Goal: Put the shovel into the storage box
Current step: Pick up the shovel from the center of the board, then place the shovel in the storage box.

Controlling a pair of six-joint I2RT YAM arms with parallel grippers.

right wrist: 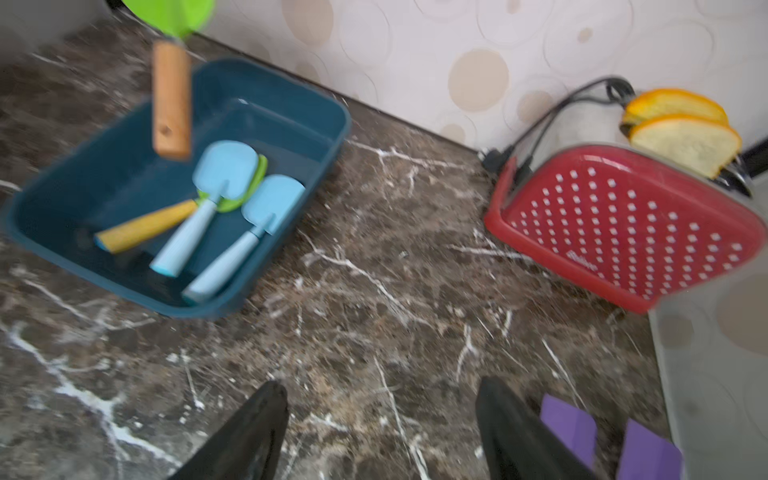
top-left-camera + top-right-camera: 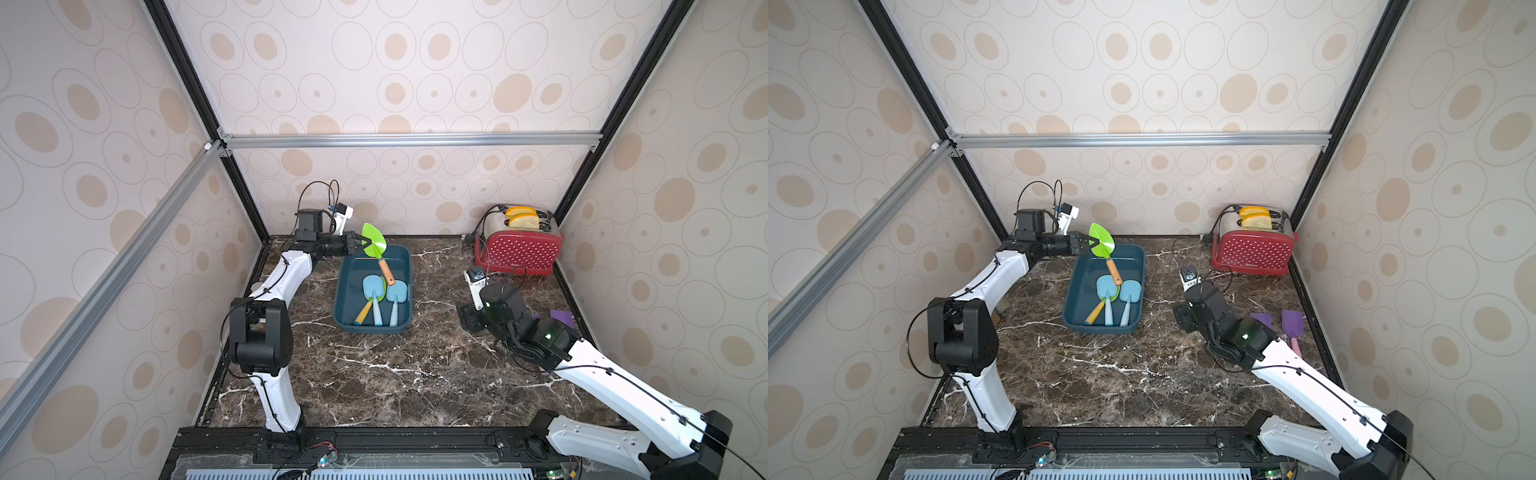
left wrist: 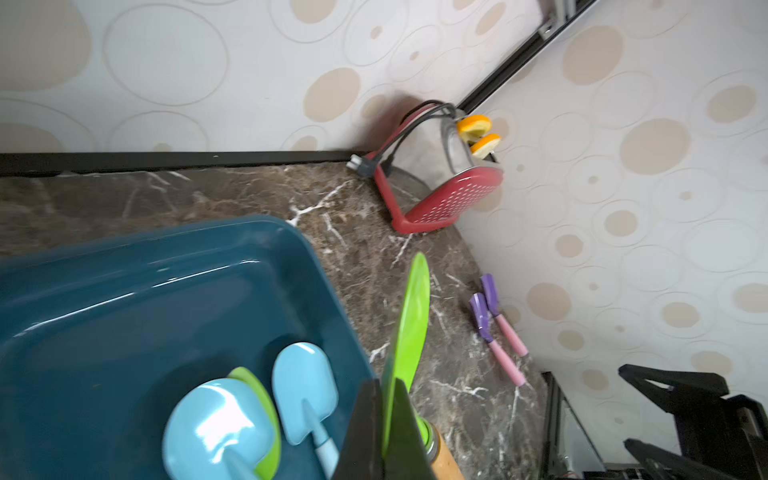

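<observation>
My left gripper [image 2: 366, 242] clamped on the green shovel [image 2: 377, 236] over the storage box [image 2: 338, 300], my right gripper [image 1: 381, 388] spread, empty

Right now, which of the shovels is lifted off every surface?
The green-bladed shovel with the wooden handle: the left gripper pinches its blade above the storage box. The others lie inside the box or on the table.

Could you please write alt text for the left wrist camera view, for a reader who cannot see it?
The left claw is shut on the blade of a green shovel at the edge of a teal storage box holding two light blue shovels. Beyond, on the marble table, are a red toaster and two purple shovels.
</observation>
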